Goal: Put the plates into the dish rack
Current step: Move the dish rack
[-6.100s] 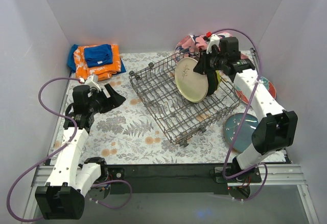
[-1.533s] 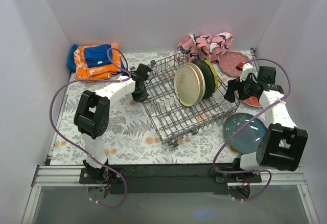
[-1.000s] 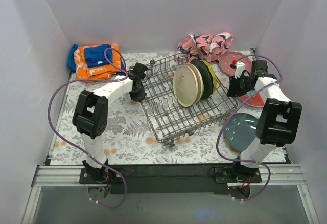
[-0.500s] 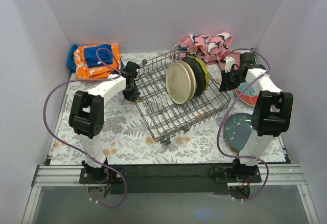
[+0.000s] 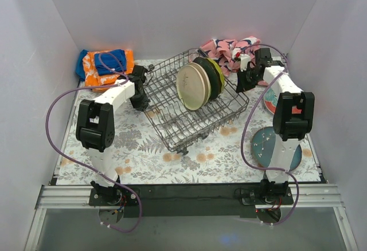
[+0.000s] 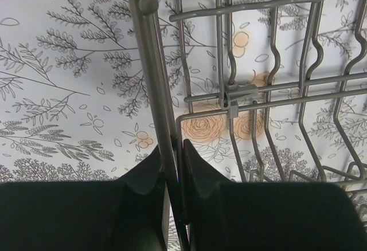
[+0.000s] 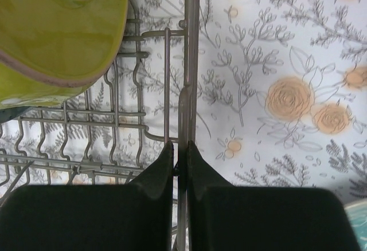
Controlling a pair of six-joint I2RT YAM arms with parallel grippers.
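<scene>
Dish rack [image 5: 172,122]: arms stretched forward, left jaws and right jaws clamped on opposite rims.

The left arm [image 5: 114,95] and right arm [image 5: 278,79] are built of white shells joined by chunky black motor housings (the biggest black block sits mid-arm). A purple cable [image 5: 48,118] loops loosely along each, and the jaws are plain matte black.

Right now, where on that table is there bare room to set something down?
The widest bare patch is the near-left table cover, between the left arm, the dish rack and the front edge. A narrower strip lies between the dish rack and the teal plate. Crowded: the far right, with the right gripper on the dish rack's rim beside the pink cloth.
</scene>
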